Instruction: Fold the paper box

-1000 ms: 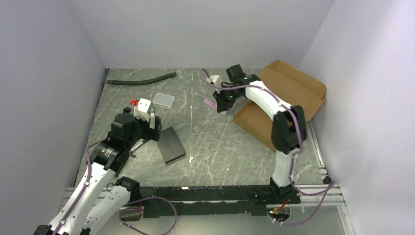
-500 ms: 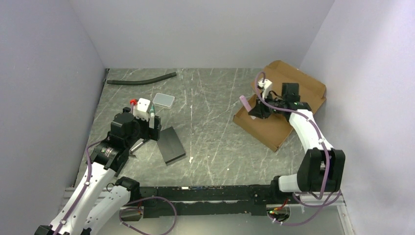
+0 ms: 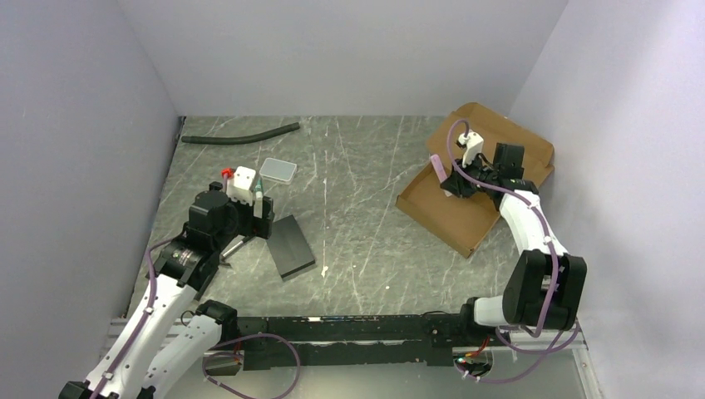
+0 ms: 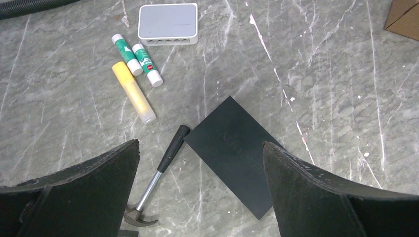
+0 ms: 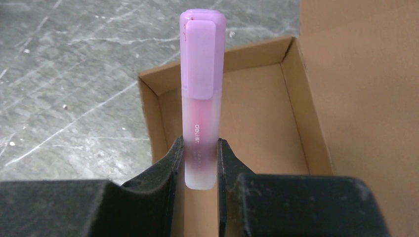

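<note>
While the left gripper (image 4: 200,146) hangs with jaws spread wide over the near-left table (image 3: 366,241), a hammer (image 4: 157,183) lies nearest below it, its handle tip just beside a black slab (image 4: 238,165). Beyond these, to the left, lie a yellow marker (image 4: 133,92), two glue sticks (image 4: 129,54) and a white device (image 4: 168,23). A black hose (image 3: 241,133) lies along the far edge. At far right sits the paper box (image 3: 456,214), open, with its tray toward the centre and its lid flap spread toward the right wall. The right gripper (image 5: 197,148), above the tray, pinches a purple highlighter (image 5: 200,74) near its base, the cap pointing away from the fingers.
</note>
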Robot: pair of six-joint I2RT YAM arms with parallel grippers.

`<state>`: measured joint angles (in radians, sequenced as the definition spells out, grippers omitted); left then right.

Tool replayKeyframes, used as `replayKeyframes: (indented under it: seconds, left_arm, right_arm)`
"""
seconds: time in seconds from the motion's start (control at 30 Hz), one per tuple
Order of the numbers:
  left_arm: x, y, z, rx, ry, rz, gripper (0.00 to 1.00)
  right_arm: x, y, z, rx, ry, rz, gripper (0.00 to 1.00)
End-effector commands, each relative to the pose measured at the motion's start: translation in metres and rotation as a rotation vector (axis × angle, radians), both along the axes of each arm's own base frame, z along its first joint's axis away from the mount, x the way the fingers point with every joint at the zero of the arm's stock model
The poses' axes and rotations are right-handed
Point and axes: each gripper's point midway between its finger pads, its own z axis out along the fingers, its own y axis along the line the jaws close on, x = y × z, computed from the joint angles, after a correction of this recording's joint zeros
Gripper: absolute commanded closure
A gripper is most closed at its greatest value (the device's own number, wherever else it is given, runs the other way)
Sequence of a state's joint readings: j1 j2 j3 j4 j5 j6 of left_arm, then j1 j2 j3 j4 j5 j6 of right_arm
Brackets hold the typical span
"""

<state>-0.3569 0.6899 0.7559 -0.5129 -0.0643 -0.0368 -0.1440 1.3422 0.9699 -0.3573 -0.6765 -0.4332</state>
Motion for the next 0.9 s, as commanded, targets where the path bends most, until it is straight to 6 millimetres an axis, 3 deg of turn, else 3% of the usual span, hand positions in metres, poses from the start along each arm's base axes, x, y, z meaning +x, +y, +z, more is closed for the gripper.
replayKeyframes:
  seconds: [0.0, 0.33, 0.63, 0.87]
  left_arm:
    - [0.005, -0.004, 0.008, 0.0, -0.037, -0.026, 0.0]
    - [0.005, -0.004, 0.007, 0.0, -0.035, -0.028, 0.0]
    - [0.004, -0.003, 0.009, -0.001, -0.043, -0.025, 0.01]
    - [0.004, -0.003, 0.009, -0.001, -0.042, -0.026, 0.0]
  right_arm:
    - [0.013, -0.018, -0.003, -0.06, -0.019, -0.055, 1.0]
    - [0.017, -0.035, -0.037, -0.15, 0.082, -0.073, 0.9]
    - [0.018, -0.038, -0.04, -0.158, 0.09, -0.086, 0.59]
    - [0.017, -0.036, -0.041, -0.151, 0.096, -0.079, 0.43]
